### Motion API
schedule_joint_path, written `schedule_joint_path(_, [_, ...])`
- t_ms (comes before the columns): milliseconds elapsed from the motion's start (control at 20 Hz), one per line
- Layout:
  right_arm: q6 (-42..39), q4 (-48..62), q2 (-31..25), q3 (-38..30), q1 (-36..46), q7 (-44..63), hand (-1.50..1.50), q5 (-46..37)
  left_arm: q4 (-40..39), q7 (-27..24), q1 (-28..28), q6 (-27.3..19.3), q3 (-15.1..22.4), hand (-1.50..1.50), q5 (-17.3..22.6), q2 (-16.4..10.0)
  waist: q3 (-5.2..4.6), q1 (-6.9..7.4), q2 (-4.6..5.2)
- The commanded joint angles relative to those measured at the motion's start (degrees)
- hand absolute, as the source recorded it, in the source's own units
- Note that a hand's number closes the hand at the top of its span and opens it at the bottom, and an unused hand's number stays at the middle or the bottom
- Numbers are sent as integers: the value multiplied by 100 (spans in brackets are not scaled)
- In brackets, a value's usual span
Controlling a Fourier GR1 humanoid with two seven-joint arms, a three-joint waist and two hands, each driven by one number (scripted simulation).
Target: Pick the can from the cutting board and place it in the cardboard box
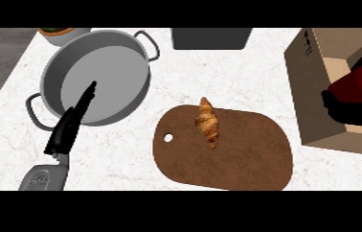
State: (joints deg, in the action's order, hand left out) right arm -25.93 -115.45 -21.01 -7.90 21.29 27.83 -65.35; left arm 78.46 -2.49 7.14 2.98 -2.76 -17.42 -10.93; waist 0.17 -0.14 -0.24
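The brown cutting board (233, 154) lies in the lower middle of the counter with no can on it. At the right edge a dark red can (351, 82) shows partly, held over the open cardboard box (311, 82). My right hand (341, 106) is curled round the can's lower part; most of the hand is cut off by the view's edge. My left hand (69, 128) rests open at the lower left, its straight fingers pointing up over the pan's rim.
A croissant (207, 122) lies on the cutting board's upper left part. A large grey two-handled pan (106, 58) fills the upper left. A dark container (210, 38) stands at the back, and a small bowl (60, 33) sits at the back left corner.
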Motion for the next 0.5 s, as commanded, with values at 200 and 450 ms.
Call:
schedule_joint_path(200, [347, 1459, -843, -1263, 75, -847, 150, 428, 243, -59, -274, 282, -165, 0, 200, -181, -15, 48, 26])
schedule_joint_path(450, [914, 2841, -1148, -1354, 124, -1403, 150, 268, 314, 221, 14, 173, 37, 0, 9, 1, -13, 74, 35])
